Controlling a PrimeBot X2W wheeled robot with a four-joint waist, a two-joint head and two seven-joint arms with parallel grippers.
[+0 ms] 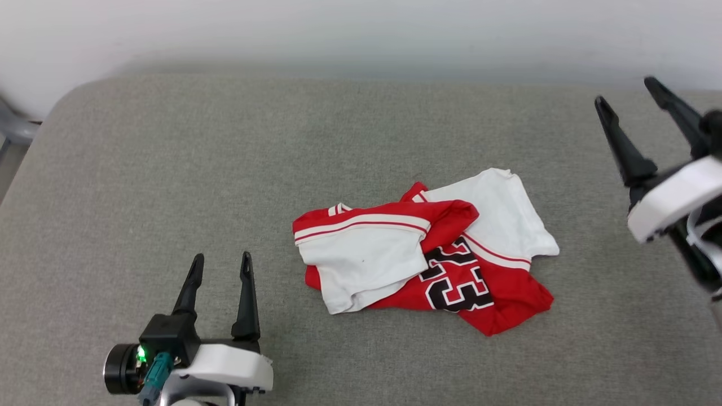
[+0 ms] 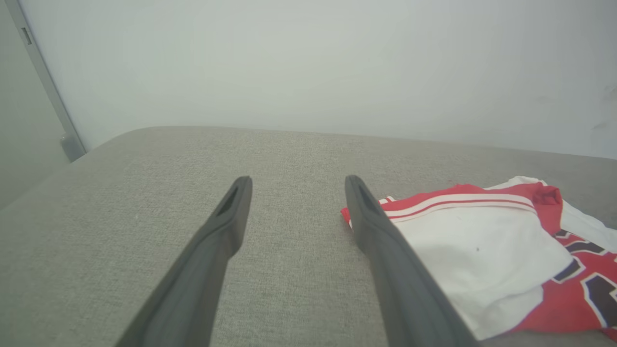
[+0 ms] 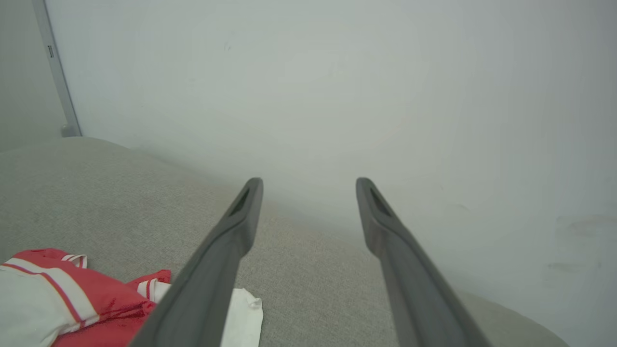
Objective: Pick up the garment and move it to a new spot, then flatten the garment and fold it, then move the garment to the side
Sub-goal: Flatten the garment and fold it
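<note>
The garment (image 1: 428, 256), a red jersey with white sleeves, striped trim and a black 23, lies crumpled in a heap near the middle of the grey cushioned surface (image 1: 169, 169). My left gripper (image 1: 221, 265) hovers open at the lower left, apart from the heap; in the left wrist view the garment (image 2: 482, 250) lies just right of my open left gripper (image 2: 294, 185). At the right edge my right gripper (image 1: 626, 93) hovers open and empty, raised above the surface. The right wrist view has the garment (image 3: 72, 299) at lower left beside the open right gripper (image 3: 308, 188).
A pale wall (image 1: 361, 28) runs behind the cushion's far edge. A grey metal frame piece (image 1: 14, 127) stands past the cushion's rounded left corner. Bare grey fabric surrounds the garment on all sides.
</note>
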